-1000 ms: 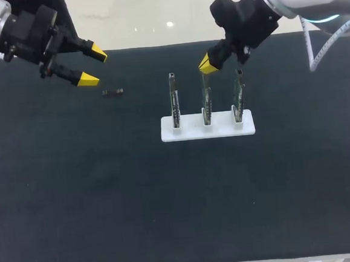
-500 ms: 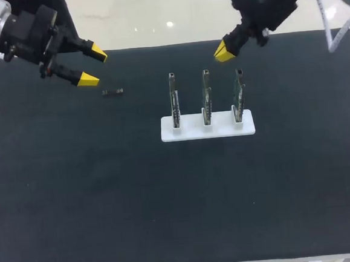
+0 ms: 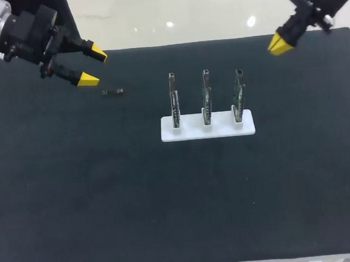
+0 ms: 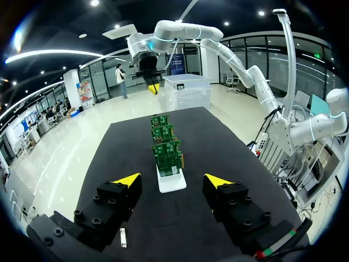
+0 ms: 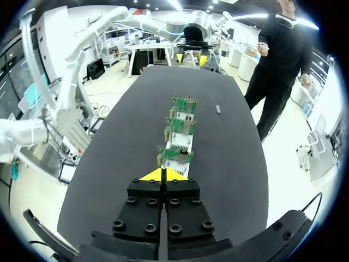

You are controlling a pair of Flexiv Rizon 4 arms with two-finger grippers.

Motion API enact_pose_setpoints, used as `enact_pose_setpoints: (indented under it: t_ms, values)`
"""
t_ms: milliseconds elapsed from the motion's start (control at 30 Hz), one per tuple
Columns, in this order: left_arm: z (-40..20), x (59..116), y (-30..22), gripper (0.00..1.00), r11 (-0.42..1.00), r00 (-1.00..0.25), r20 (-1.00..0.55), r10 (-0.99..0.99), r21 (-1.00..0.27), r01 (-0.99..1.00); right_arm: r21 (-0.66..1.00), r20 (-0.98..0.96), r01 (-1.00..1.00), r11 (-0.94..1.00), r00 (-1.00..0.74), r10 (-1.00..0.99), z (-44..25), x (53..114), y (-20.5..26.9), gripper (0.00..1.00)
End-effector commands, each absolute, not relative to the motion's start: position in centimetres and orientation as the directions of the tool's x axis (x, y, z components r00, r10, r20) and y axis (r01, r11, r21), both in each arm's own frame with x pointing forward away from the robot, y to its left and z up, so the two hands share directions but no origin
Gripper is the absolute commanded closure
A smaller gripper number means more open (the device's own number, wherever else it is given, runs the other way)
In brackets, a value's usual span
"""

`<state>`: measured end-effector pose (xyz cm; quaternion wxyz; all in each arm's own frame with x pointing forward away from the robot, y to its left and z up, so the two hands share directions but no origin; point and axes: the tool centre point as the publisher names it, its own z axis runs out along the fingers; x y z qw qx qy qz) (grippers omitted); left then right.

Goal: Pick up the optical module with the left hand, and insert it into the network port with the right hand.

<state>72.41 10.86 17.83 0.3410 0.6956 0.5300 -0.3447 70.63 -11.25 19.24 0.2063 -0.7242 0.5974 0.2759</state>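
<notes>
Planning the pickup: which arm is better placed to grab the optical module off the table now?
Left. The left gripper hangs open close beside the optical module, while the right gripper is shut and off at the far corner of the table, beyond the stand of circuit boards.
</notes>
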Motion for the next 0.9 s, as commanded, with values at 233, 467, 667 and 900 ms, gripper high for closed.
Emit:
enact_pose_setpoints:
  t_ms: [233, 467, 667, 900]
  values:
    - [17.9, 72.5, 10.8, 0.0, -0.208, 0.2, -0.84, 0.505, 0.106, 0.972, 0.024, -0.656, -0.965, -0.26, 0.181, -0.733, 19.7, 70.7, -15.3, 1.0]
    - [17.9, 72.5, 10.8, 0.0, -0.208, 0.2, -0.84, 0.505, 0.106, 0.972, 0.016, -0.639, -0.974, -0.226, 0.164, -0.751, 19.4, 71.0, -16.0, 1.0]
    - [17.9, 72.5, 10.8, 0.0, -0.208, 0.2, -0.84, 0.505, 0.106, 0.972, 0.05, -0.664, -0.989, -0.138, 0.07, -0.744, 19.2, 71.1, -16.5, 1.0]
    - [17.9, 72.5, 10.8, 0.0, -0.208, 0.2, -0.84, 0.505, 0.106, 0.972, 0.048, -0.652, -0.994, -0.101, 0.045, -0.757, 19.2, 71.2, -16.6, 1.0]
